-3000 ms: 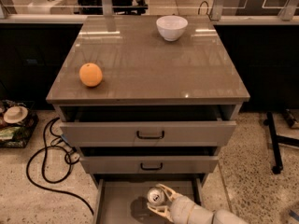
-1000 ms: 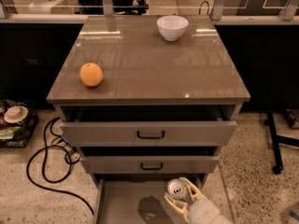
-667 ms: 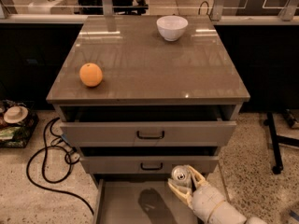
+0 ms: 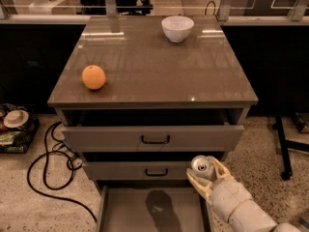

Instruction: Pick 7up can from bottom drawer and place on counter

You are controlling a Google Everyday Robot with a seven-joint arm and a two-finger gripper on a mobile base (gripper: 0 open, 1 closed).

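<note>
The gripper (image 4: 206, 174) grips the 7up can (image 4: 201, 165) above the open bottom drawer (image 4: 125, 211), below the front-right corner of the counter (image 4: 159, 76) — a glossy top with an orange (image 4: 93, 77) near the left edge and a bowl (image 4: 177, 28) at the back. On the speckled floor (image 4: 260, 153) lies a black cable (image 4: 29, 170).

Reaches up and to the left from the bottom right of the view as a thick, pale, ringed forearm (image 4: 241, 209). Ends in the cream-coloured gripper (image 4: 205, 171), held below and in front of the front edge of the counter (image 4: 159, 66), nearer its front right corner than its front left. Points the fingers upward and slightly left, with one finger (image 4: 197, 182) low on the left and the other on the right. Clamps the 7up can (image 4: 201, 165) between them, silver top turned towards the camera. Hangs apart from the tabletop, under its front edge.
</note>
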